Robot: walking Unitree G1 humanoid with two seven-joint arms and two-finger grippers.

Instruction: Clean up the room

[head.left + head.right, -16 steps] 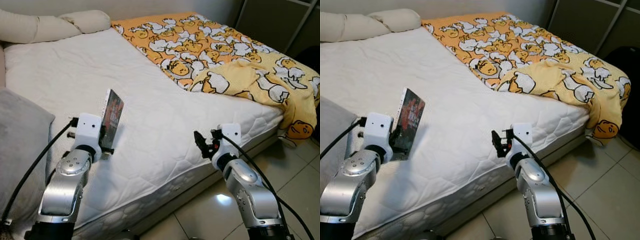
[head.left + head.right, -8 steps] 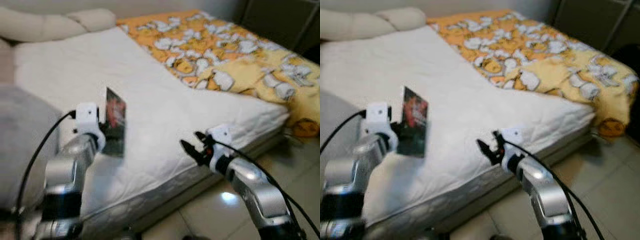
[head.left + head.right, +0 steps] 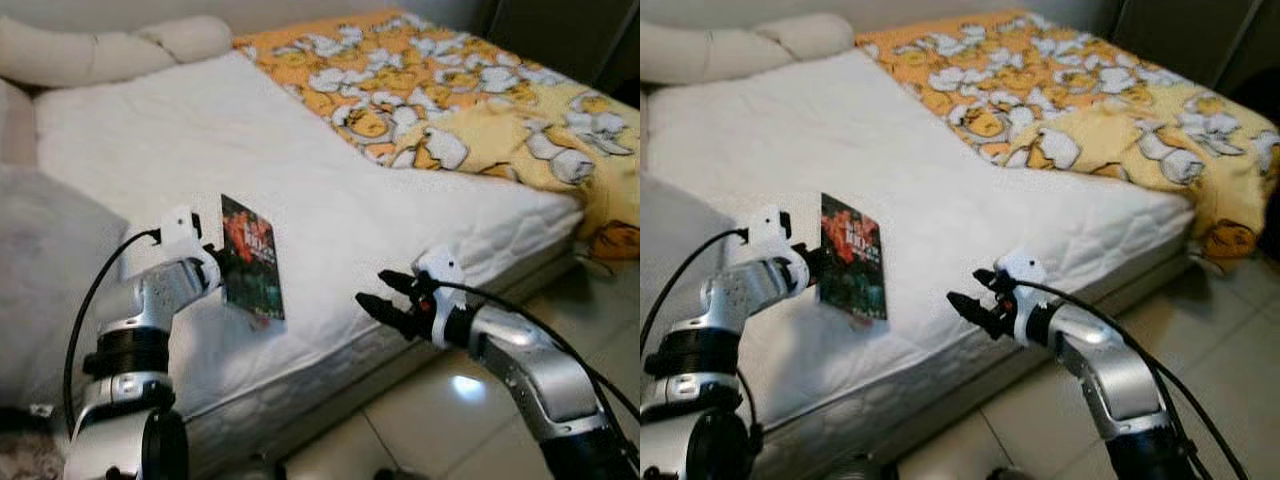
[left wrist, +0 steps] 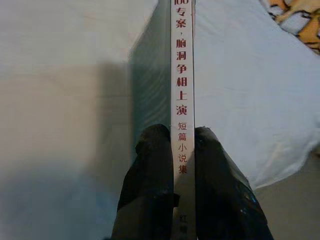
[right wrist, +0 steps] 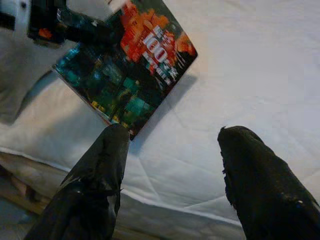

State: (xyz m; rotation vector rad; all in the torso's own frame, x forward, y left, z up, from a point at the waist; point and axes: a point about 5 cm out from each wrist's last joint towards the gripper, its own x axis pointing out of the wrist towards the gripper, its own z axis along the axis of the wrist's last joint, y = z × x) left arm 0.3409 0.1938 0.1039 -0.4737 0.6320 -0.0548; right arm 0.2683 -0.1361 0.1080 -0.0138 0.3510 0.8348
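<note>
Right tool (image 3: 962, 302): near the front edge of the bed, on the right side, its two black fingers (image 5: 105, 165) spread apart and holding nothing; it points left, toward the book.

Left tool (image 4: 172, 150): on the near left, closed on the book, one finger on each cover, the spine between them.

Book (image 3: 252, 260): a thin paperback with a dark cover, orange and red at the top, held upright in the air above the near left part of the mattress, not resting on it.

How it will handle: probably light and rather stiff along the spine, but the covers can bend and the pages can fan open (a paperback does this easily). The cover looks glossy, so I judge it a little slippery.

Where to hold: across both covers close to the spine, as the left tool does now, so the pages stay shut.

Mattress (image 3: 150, 160): white and quilted, bare on the left and middle.

Blanket (image 3: 470, 100): yellow with a cartoon pattern, lying crumpled on the far right of the bed.

Pillows (image 3: 90, 50): cream coloured, at the far left corner.
</note>
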